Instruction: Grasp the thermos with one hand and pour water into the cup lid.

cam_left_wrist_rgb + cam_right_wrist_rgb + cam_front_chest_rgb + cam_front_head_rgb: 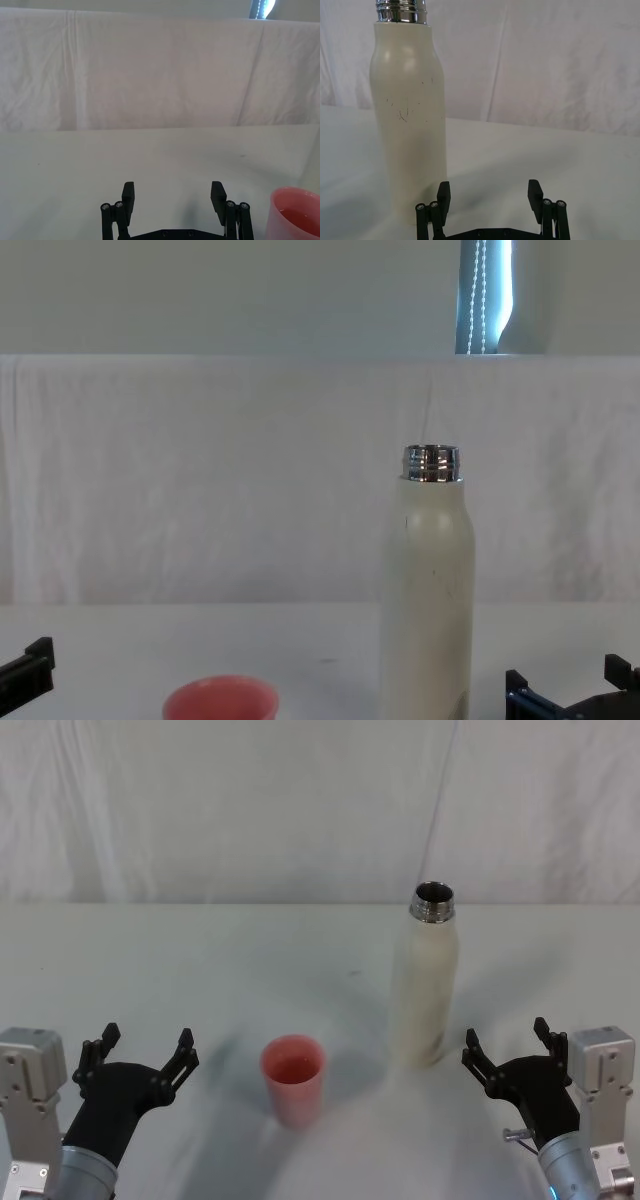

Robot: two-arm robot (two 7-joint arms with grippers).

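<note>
The thermos [426,982] stands upright and uncapped at centre-right on the white worktop [200,970], ungrasped. The pink cup lid [293,1079] sits nearer, to its left. My right hand [508,1051] waits spread just right of it; my left hand [142,1051] idles, spread. Nothing poured, I judge.

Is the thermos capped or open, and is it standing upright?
Open and upright: the thermos stands on its base on the table, its chrome threaded neck bare with no cap.
</note>
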